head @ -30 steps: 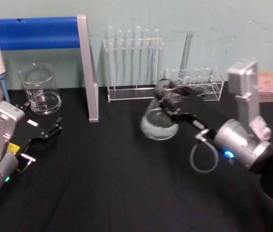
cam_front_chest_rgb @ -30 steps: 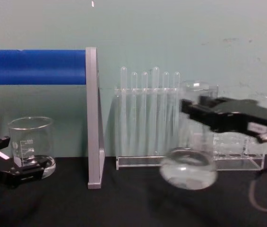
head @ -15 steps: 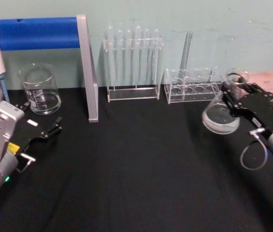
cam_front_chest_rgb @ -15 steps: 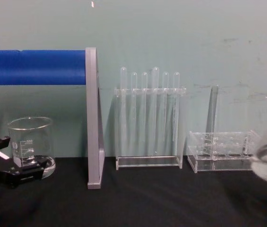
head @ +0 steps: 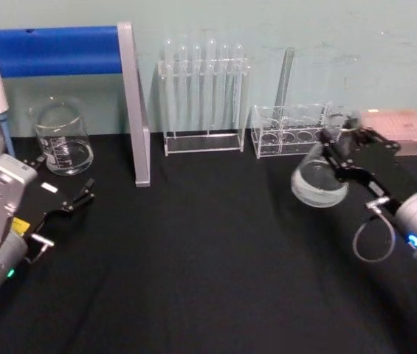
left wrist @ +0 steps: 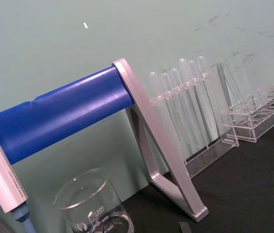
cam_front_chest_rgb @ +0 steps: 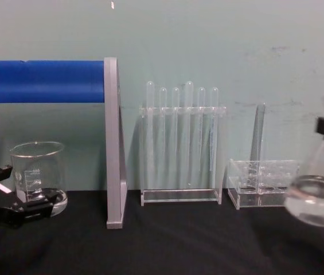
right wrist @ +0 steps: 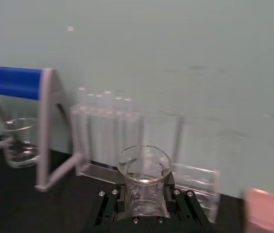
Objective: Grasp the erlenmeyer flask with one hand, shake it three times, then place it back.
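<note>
Black table (head: 193, 258), flask (head: 317, 182) in R end effector (head: 341, 147)

Black table (head: 193, 258) open from centre to 6 o'clock. Rear row obstructs: beaker (head: 62, 139) at 10, blue stand (head: 131, 110) at 11, test-tube rack (head: 202, 96) at 12, low rack (head: 291, 131) at 1, with the erlenmeyer flask (head: 317, 181) close before it.

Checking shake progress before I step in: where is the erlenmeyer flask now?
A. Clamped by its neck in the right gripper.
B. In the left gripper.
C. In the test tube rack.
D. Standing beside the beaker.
A: the right gripper is shut on the neck of the erlenmeyer flask, holding it tilted.
</note>
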`<act>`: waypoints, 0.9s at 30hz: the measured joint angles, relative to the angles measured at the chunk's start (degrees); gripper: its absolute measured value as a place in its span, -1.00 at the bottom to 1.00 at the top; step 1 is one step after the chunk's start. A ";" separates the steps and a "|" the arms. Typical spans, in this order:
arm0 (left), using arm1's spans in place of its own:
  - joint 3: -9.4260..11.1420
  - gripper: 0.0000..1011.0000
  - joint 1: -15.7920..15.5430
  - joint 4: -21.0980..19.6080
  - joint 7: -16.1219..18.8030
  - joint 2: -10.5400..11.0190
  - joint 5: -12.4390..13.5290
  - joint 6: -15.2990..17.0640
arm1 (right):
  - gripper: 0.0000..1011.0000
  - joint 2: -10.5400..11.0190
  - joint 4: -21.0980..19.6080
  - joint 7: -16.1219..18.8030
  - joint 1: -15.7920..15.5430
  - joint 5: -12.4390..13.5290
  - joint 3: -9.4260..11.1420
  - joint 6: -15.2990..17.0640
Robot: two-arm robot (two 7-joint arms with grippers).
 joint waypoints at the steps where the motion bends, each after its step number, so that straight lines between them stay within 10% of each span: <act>1: 0.00 0.98 0.00 0.00 0.00 0.00 0.00 0.00 | -0.11 -0.09 0.26 0.47 0.36 -0.02 -0.42 0.03; 15: 0.00 0.98 0.00 0.00 0.00 0.00 0.00 0.00 | -0.11 -1.30 4.74 10.66 7.44 1.26 -11.08 -0.33; 27: 0.00 0.98 0.00 0.00 0.00 0.00 0.00 0.00 | -0.11 -0.80 6.36 12.46 9.87 2.88 -14.22 -0.80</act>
